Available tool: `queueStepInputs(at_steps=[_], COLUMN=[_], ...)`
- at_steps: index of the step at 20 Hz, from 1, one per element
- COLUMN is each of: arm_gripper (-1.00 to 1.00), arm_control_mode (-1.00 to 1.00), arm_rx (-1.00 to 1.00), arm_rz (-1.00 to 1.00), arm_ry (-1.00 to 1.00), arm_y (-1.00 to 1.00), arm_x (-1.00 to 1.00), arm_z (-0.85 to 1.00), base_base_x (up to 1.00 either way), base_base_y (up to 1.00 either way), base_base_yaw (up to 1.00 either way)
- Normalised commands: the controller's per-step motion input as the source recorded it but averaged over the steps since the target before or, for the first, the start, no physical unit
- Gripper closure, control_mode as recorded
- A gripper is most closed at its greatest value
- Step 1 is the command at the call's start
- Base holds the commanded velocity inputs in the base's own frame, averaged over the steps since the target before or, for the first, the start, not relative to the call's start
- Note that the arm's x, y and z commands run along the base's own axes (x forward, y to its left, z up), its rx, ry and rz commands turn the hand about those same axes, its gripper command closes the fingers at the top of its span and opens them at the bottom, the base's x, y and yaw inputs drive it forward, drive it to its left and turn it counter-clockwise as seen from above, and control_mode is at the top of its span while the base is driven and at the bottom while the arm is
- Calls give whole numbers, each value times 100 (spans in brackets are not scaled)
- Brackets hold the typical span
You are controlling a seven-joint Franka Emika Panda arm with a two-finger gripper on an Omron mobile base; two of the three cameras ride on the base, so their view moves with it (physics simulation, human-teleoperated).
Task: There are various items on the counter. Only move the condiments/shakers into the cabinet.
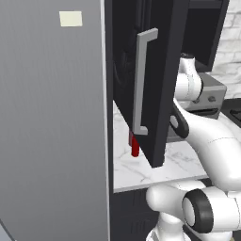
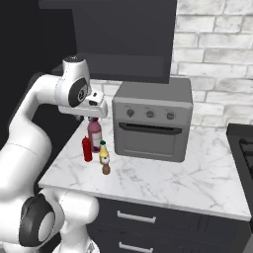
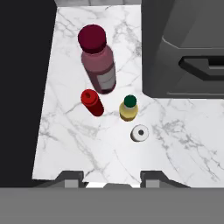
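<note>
1. The white two-finger gripper (image 3: 109, 178) hangs high over the left end of the white marble counter (image 2: 173, 183), pointing down. Fingers are spread apart w/ nothing between them.
2. Below it stand four items in a close cluster, none touching as far as I can tell: a slim red squeeze bottle (image 3: 92, 103), a small yellow bottle w/ green cap (image 3: 128, 109), a short brown shaker w/ white top (image 3: 140, 133), and a taller dark-red-capped pink bottle (image 3: 98, 59) at the far side.
3. The silver knobbed toaster oven (image 2: 152, 121) sits just right of the cluster.
4. The tall black cabinet door w/ long grey bar handle (image 1: 141, 80) stands swung open in the left base view, so I judge the opening step done. The red bottle peeks out below its edge.
5. Step in hand, probably: lining up above the cluster to pick the first condiment.
6. Next move calls for descending straight onto one item, likely the red bottle or the shaker, centring the fingers round it w/o knocking its near neighbours, closing, lifting clear, then carrying it up into the cabinet.
7. Which of the bottles count as condiments is hard to say from this height.
</note>
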Motion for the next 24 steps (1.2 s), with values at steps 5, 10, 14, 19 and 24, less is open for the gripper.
queueStepInputs(at_steps=[5, 10, 14, 19, 24], arm_gripper=[-100, -100, -100, -100, -100], arm_control_mode=[-100, -100, -100, -100, -100], arm_rx=[1, 3, 0, 0, -3], arm_rz=[0, -5, -8, -2, 0], arm_ry=[0, 0, 2, 0, 0], arm_y=[-12, -43, -38, -9, 0], arm_x=[-18, -43, -40, -24, -7], arm_z=[-5, -24, -39, -46, -48], base_base_x=[0, 0, 0, 0, 0], base_base_y=[0, 0, 0, 0, 0], base_base_yaw=[0, 0, 0, 0, 0])
